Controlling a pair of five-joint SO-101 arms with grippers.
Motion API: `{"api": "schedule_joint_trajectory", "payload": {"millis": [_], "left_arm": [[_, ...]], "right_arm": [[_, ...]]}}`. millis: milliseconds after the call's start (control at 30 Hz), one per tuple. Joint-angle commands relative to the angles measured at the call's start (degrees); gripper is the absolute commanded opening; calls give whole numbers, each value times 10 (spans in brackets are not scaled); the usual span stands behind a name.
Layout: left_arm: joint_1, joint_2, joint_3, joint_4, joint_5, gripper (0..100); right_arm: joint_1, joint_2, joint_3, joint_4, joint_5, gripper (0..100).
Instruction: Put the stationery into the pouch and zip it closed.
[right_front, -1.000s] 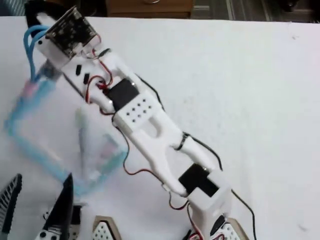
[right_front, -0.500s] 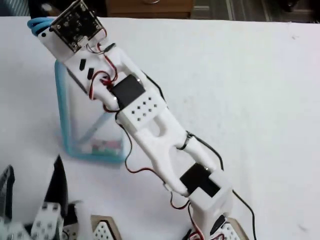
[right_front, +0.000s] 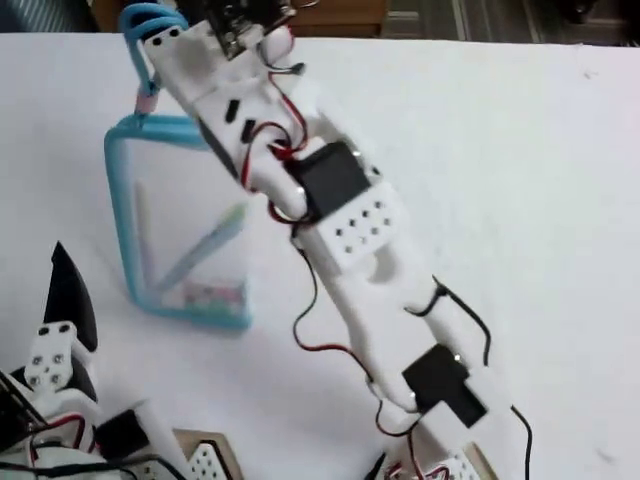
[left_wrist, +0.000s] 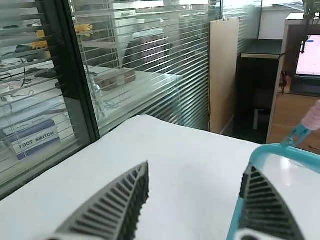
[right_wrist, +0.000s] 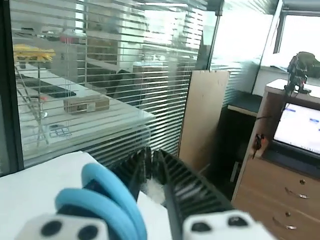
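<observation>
pouch (right_front: 119, 222) slid up the white table (right_front: 520, 180); right hand (right_wrist: 151, 156) pinches it, left hand (left_wrist: 196, 169) spread.

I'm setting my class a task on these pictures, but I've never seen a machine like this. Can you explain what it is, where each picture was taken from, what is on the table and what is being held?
These are two small robot arms at a white table. The high view comes from a fixed camera looking down over the table. Each wrist view comes from a camera on one arm's wrist. On the table is a clear pouch with a blue edge, and there are pens inside it. The right arm extends past the pouch, and the right gripper is shut on the pouch's blue loop. The left gripper is open near the pouch's edge and holds nothing.
</observation>
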Motion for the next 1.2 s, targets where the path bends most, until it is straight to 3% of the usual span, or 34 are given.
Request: {"api": "schedule_joint_trajectory", "payload": {"millis": [0,200,433,667,1067,1167], "left_arm": [[-2,20,11,-33,4,301],[21,20,16,-35,0,301],[167,21,18,-25,-69,301],[300,21,151,-31,-153,301],[379,21,301,-193,-153,285],[390,21,306,-196,-151,283]], "right_arm": [[11,-51,-28,25,-7,16],[18,-95,-26,50,-7,16],[18,-129,-26,86,-8,16],[17,-143,-26,106,-8,16],[7,-190,-27,138,-52,16],[1,-206,-27,152,-52,16]]}}
